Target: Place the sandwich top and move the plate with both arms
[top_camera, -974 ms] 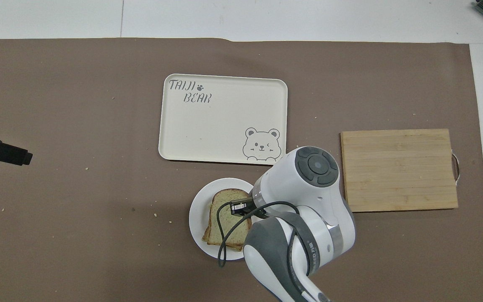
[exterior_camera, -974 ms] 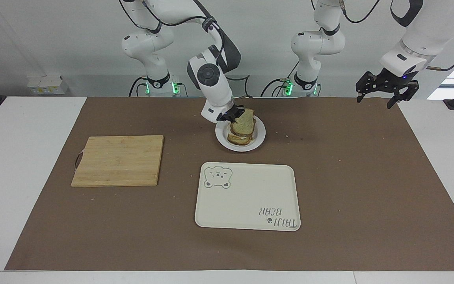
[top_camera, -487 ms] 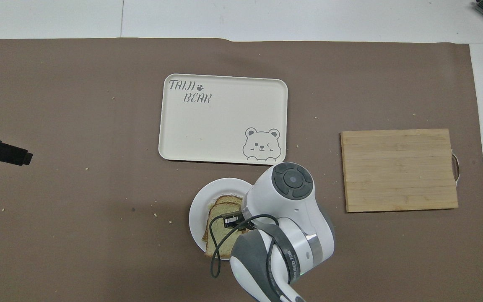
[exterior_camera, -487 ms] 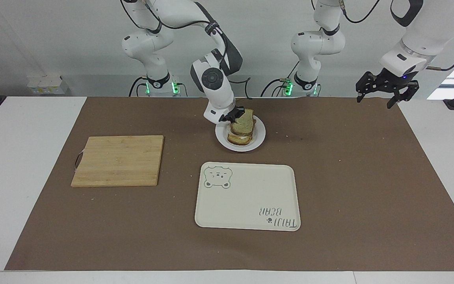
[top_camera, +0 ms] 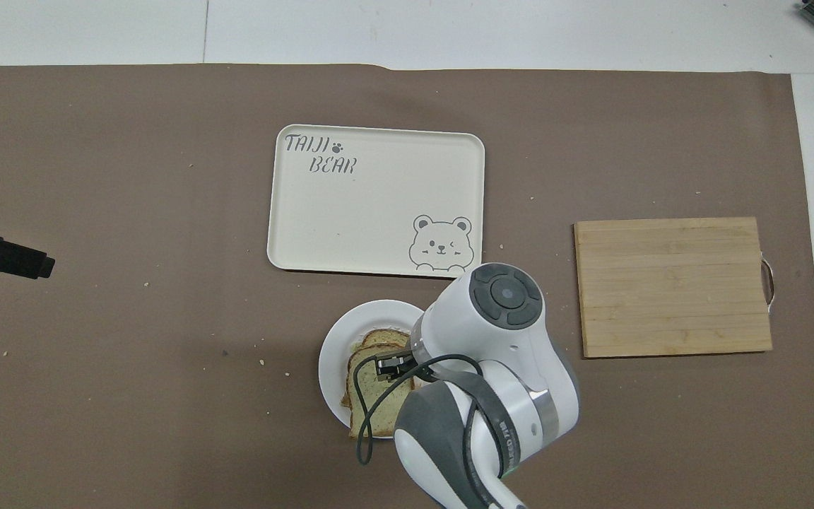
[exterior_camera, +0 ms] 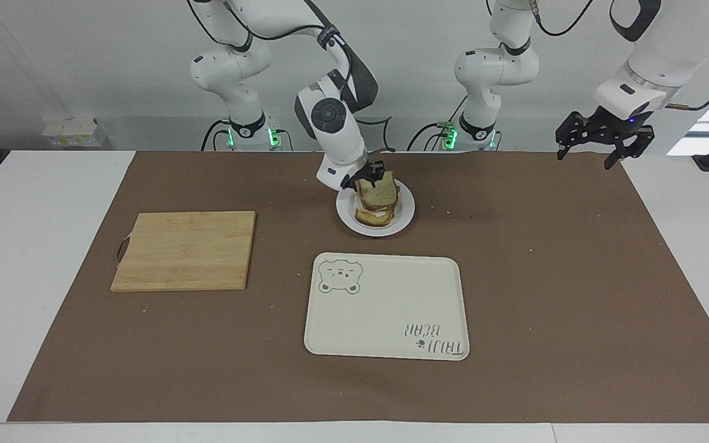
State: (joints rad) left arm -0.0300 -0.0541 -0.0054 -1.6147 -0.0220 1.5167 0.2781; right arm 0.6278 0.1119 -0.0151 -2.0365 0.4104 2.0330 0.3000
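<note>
Top slice let go onto the stack on the plate.

Facing view: the right pincer (exterior_camera: 372, 176), a second ago pinching the top slice (exterior_camera: 380, 192) tilted, now has its fingers parted around the slice's upper edge, and the slice lies flatter on the stack on the white plate (exterior_camera: 405, 215); placing looks done, moving the plate remains. The left pincer (exterior_camera: 600, 140) waits, spread wide, over the left arm's end of the bench. The bear tray (exterior_camera: 385, 307) holds nothing.

Overhead view: the right arm hides part of the plate (top_camera: 333, 346); the slice (top_camera: 368, 382) sits on it, and the tray (top_camera: 350, 212) is empty, beside a bare cutting board (top_camera: 672, 286).
</note>
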